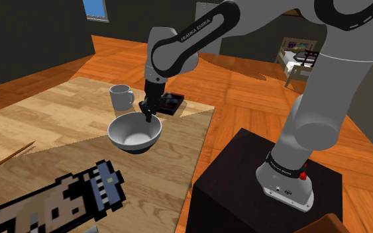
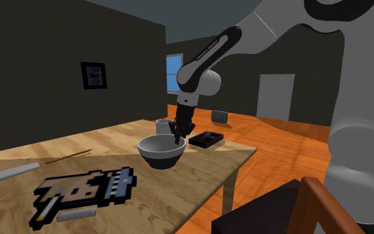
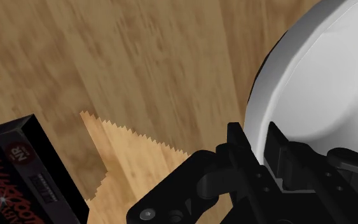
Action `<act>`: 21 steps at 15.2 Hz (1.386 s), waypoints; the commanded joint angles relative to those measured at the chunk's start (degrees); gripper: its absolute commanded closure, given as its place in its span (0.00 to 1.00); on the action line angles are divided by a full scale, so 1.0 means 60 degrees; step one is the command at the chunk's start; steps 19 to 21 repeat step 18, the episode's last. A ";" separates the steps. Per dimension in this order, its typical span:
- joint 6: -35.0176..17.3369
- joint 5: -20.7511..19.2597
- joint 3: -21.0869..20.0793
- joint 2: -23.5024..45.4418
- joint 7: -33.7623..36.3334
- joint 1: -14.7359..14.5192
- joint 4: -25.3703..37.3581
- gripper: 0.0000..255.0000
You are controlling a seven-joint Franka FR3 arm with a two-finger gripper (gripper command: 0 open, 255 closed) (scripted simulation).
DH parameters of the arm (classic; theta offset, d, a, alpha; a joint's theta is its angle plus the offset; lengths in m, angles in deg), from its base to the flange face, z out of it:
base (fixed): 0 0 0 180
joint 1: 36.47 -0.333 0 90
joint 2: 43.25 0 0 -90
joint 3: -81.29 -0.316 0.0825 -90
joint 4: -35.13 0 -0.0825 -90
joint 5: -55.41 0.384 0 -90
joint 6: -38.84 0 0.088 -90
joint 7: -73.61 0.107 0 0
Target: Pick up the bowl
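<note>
A white-grey bowl (image 1: 134,132) (image 2: 160,151) (image 3: 323,83) sits upright on the wooden table (image 1: 52,126), toward its far end. My black gripper (image 1: 150,118) (image 2: 180,136) (image 3: 255,143) comes down onto the bowl's rim on the side nearest the black box. It is shut on that rim, with one finger (image 3: 238,143) outside the wall and the other inside. The bowl looks to be resting on the tabletop.
A white mug (image 1: 120,96) (image 2: 162,124) stands just behind the bowl. A flat black box (image 1: 170,102) (image 2: 205,139) (image 3: 18,172) lies near the table's corner. A blocky black, tan and blue object (image 1: 59,198) and a thin stick (image 1: 6,159) lie nearer the camera. A chair back (image 2: 331,206) rises beside the stand.
</note>
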 commanded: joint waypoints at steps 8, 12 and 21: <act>0.0882 -0.0064 0.0025 -0.0482 0.0157 0.0029 0.0393 1.00; 0.1377 -0.0096 0.0042 -0.0723 0.0243 0.0047 0.0654 1.00; 0.1892 -0.0130 0.0061 -0.0939 0.0331 0.0064 0.0959 1.00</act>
